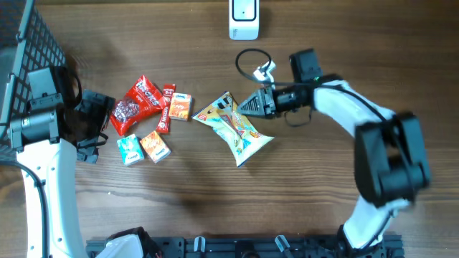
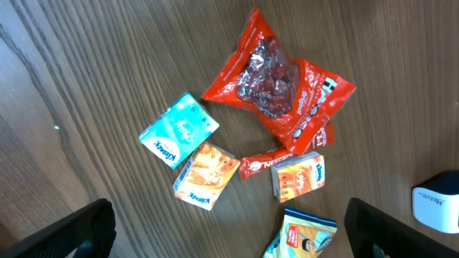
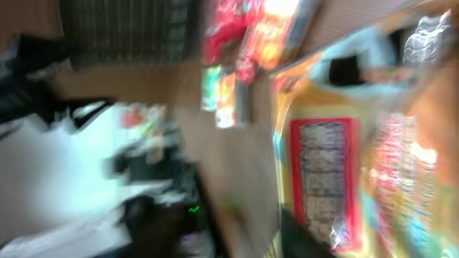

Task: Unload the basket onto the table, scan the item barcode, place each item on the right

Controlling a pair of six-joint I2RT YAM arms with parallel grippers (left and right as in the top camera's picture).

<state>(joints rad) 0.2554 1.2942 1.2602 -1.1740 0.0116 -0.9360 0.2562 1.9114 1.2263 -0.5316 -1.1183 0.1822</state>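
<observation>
Yellow snack bag [image 1: 233,127] mid-table, right of red candy bag [image 1: 136,104] | likely light, soft, slippery film, crushable: pinch a sealed end seam | right gripper [image 1: 247,105] at its far-right corner, jaw state unclear, can't tell | left gripper [image 1: 90,129] wide, empty

Black left pincer [image 1: 95,127] and right pincer [image 1: 245,105] tip white-shelled arms [image 1: 341,100] with black joints.

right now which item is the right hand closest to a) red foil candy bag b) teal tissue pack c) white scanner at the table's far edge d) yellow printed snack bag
d: in the overhead view the right hand sits at the upper right edge of the yellow printed snack bag, with the other items farther off.
</observation>
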